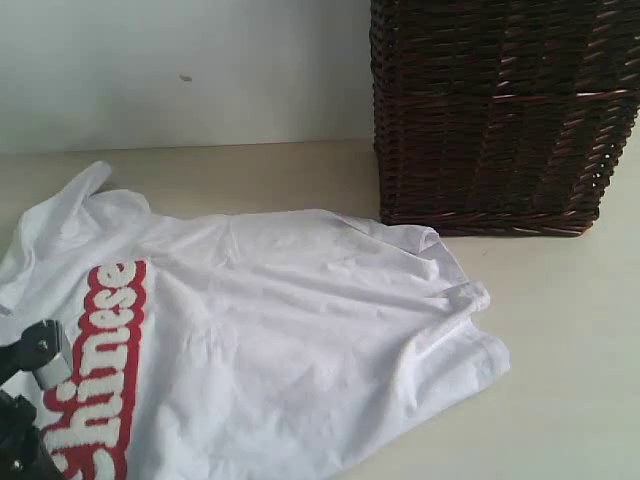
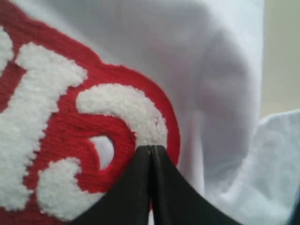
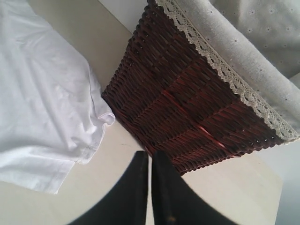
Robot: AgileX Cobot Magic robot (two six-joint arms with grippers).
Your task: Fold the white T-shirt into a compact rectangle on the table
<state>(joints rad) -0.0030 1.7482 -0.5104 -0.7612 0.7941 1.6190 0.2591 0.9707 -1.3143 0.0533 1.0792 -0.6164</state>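
white T-shirt (image 1: 300, 330) lies rumpled on table (image 1: 560, 330), one corner near basket (image 1: 500, 110) | left gripper (image 2: 150, 148) clenched at red lettering (image 2: 63, 129), right gripper (image 3: 150, 154) clenched, empty | risk: closed jaws may drag and bunch fabric

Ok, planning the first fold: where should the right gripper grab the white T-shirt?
Probably the loose hem corner of the white T-shirt by the wicker basket, coming in over the table beyond it. That edge lies free and slightly rumpled, so a jaw could slip under.
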